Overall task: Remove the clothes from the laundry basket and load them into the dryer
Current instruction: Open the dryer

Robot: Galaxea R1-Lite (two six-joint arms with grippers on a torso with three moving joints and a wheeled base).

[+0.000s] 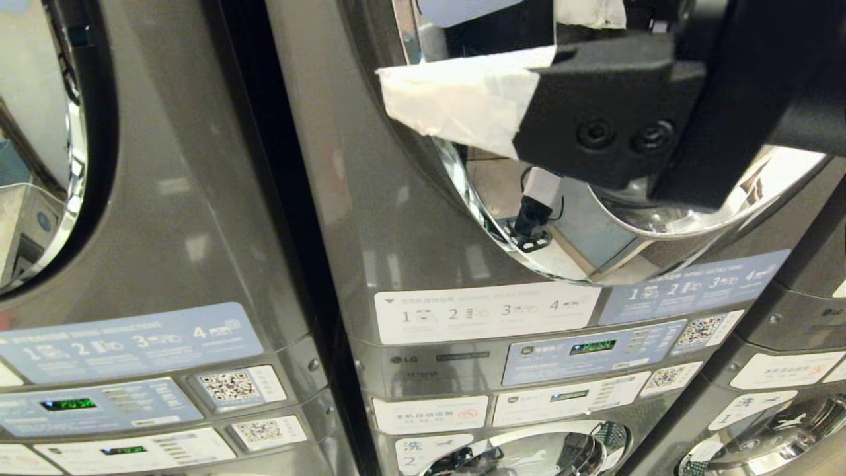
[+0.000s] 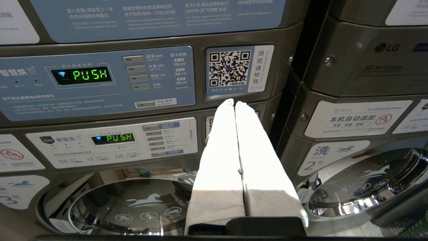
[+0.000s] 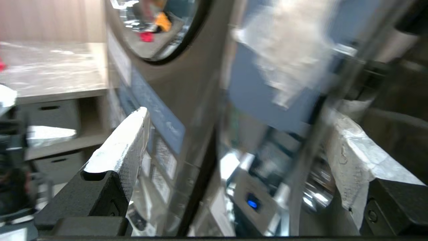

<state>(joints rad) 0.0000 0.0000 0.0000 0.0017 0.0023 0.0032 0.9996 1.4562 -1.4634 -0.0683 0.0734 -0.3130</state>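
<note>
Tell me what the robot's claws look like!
Each claw has two long fingers wrapped in white tape on a chunky black base. The left claw fingers are smooth and tapered. The right claw has crinkly tape, and its black mount shows two round screw holes.

Right gripper (image 1: 423, 79): second finger cut by head view's top edge; one taped finger (image 1: 462, 99) fully seen. Gripper body hides much of dryer door (image 1: 595, 251) behind it. Right wrist view smeared: pale shape (image 3: 291, 60) beyond fingertips unreadable, panels (image 3: 160, 117) between fingers illegible. Left gripper (image 2: 234, 103): base cut by lower edge; washer doors (image 2: 133, 207) on both sides cropped.
</note>
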